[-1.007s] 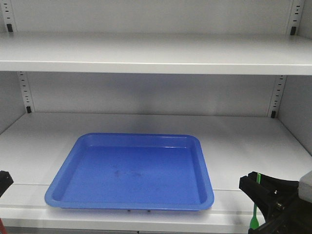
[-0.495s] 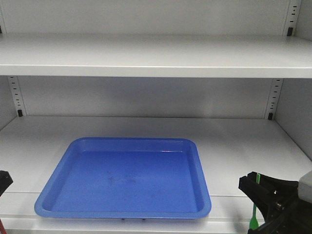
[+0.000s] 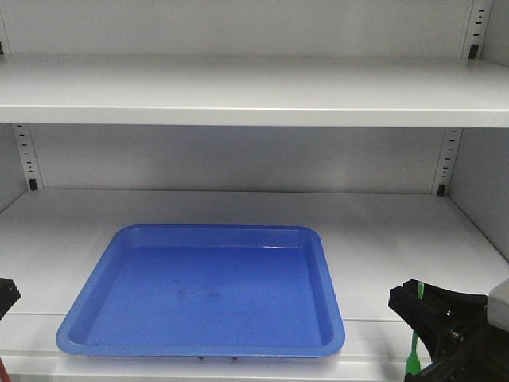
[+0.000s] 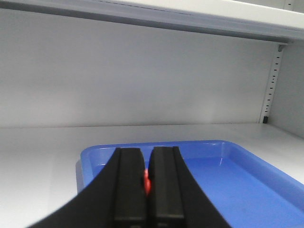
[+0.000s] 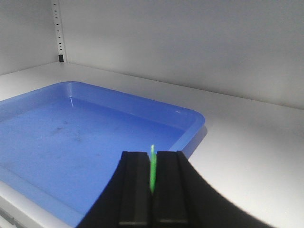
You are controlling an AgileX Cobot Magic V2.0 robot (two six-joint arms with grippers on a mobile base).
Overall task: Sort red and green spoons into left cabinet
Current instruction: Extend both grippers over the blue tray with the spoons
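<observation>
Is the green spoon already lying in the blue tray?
No, the green spoon is clamped between the jaws of the right gripper, and the blue tray holds nothing.

The blue tray (image 3: 207, 294) is smooth glossy plastic, faintly scuffed. The cabinet shelf (image 3: 398, 231) looks like matt painted metal. The green spoon (image 5: 152, 164) is shiny plastic; the right end effector (image 5: 152, 153) matt black.

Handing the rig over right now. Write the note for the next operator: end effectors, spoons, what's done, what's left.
Left end effector: shut on the red spoon, only a sliver showing, facing the blue tray.
Right end effector: shut on the green spoon, right of the tray at the cabinet shelf front edge.
Done: both spoons gripped, arms at the cabinet.
Left: release both spoons in the cabinet; the tray holds none.
</observation>
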